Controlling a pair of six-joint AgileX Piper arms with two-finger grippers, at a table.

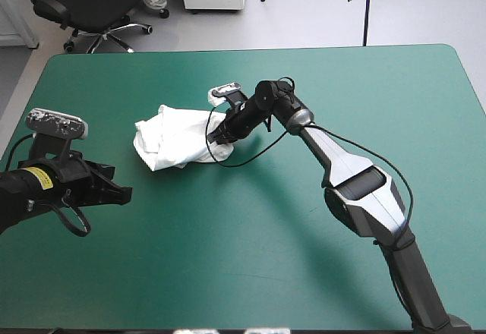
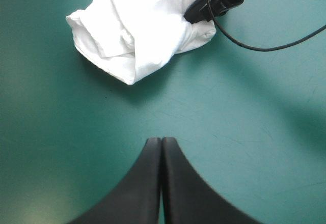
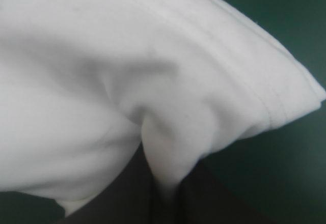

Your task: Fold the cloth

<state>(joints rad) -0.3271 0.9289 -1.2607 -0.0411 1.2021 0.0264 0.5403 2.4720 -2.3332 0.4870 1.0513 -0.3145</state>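
Note:
The white T-shirt (image 1: 176, 137) lies as a crumpled heap on the teal-green cover, left of the table's middle. My right gripper (image 1: 221, 138) is down at the heap's right edge, shut on the T-shirt. In the right wrist view white fabric (image 3: 153, 81) fills the picture and a pinch of it runs down between the black fingers (image 3: 127, 193). My left gripper (image 1: 125, 194) hovers near the table's left side, in front of the heap and apart from it. Its fingers (image 2: 175, 183) are shut in one pointed arch, with the T-shirt (image 2: 137, 30) ahead of them.
The right arm (image 1: 334, 159) reaches across the table's middle from the front right. An office chair (image 1: 91, 4) stands beyond the far left corner. Bare cover (image 1: 250, 258) spreads in front of the heap.

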